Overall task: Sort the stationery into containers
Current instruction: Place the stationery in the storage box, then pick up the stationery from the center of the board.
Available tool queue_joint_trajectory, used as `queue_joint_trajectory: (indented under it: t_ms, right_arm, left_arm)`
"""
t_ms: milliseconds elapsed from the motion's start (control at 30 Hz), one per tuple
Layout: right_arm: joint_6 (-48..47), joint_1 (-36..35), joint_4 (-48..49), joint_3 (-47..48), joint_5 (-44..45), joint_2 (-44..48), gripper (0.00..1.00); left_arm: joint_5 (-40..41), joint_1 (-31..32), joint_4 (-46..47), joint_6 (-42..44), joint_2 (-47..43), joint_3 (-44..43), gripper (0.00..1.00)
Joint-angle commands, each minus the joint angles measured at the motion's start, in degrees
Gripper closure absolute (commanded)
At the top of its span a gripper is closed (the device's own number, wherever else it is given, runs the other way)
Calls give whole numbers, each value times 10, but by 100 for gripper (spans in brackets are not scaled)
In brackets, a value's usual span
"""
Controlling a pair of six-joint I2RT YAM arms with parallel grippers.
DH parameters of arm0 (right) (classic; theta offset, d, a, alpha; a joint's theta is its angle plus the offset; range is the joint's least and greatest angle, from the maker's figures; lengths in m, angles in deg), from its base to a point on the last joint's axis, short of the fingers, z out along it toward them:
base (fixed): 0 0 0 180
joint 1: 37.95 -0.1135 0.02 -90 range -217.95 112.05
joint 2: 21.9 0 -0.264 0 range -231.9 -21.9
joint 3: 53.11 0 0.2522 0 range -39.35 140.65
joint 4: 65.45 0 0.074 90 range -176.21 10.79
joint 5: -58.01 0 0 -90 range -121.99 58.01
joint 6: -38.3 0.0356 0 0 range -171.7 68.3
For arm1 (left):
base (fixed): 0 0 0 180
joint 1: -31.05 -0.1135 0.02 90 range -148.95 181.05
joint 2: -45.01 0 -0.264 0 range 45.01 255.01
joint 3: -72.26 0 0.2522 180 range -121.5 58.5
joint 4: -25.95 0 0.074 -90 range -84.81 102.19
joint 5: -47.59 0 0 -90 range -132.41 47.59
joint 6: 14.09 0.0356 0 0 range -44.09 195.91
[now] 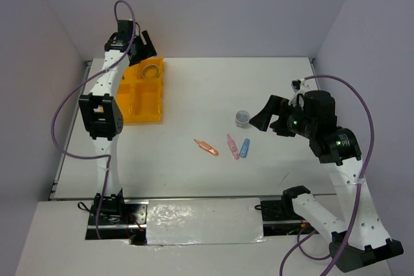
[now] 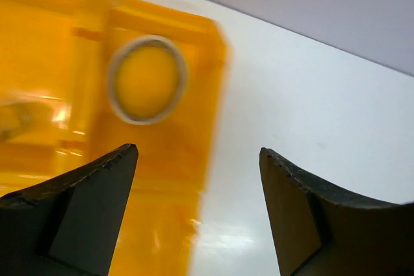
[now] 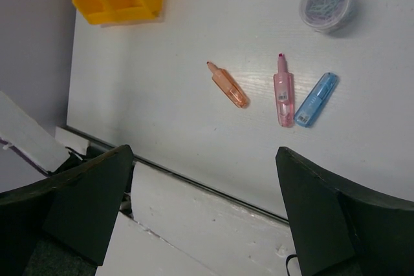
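Note:
The orange-yellow tray (image 1: 150, 109) stands at the far left. The tan band ring (image 1: 152, 70) lies in its far right compartment and also shows in the left wrist view (image 2: 147, 79). My left gripper (image 1: 147, 48) hovers open and empty above that corner (image 2: 197, 153). A blurred clear thing (image 2: 19, 117) lies in the neighbouring compartment. The round jar (image 1: 242, 117), the orange piece, the pink piece (image 1: 206, 147) (image 1: 231, 147) and the blue piece (image 1: 244, 148) lie mid-table. My right gripper (image 1: 264, 117) is open and empty beside the jar (image 3: 325, 6), raised above the table (image 3: 204, 153).
The left arm hides part of the tray's left side in the top view. The white table's near edge with a foil-covered strip (image 1: 200, 221) runs between the arm bases. Grey walls close in on the left, back and right.

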Motion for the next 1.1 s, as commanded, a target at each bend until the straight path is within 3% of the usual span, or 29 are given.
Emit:
queue_joint_trajectory:
  t_ms: [0,133,267,367,400,533,733,1067]
  right_arm:
    - [3,-3,12,31,41,-1,0]
    - [70,-2,-58,56,254,2,0]
    - [126,-1,-100,61,335,29,0]
    - [135,-1,-112,54,365,64,0]
    - [133,-2,-111,51,364,73,0]
    - [119,-2,-129,37,343,94,0]
    - [104,-1,-121,-4,293,132,0]
    - [92,-2,-145,-17,248,153,0]
  left_arm:
    - [-22,106,23,28,-101,3,11]
    - [-7,235,12,38,-96,23,12]
    - [-6,357,-13,38,-43,-15,13]
    - [23,420,10,59,-28,-12,7]
    - [28,430,14,63,-24,-7,1]
    - [37,456,-24,74,26,-44,1]
    - [95,474,-3,105,27,22,1]
    - [67,483,27,102,38,49,1]
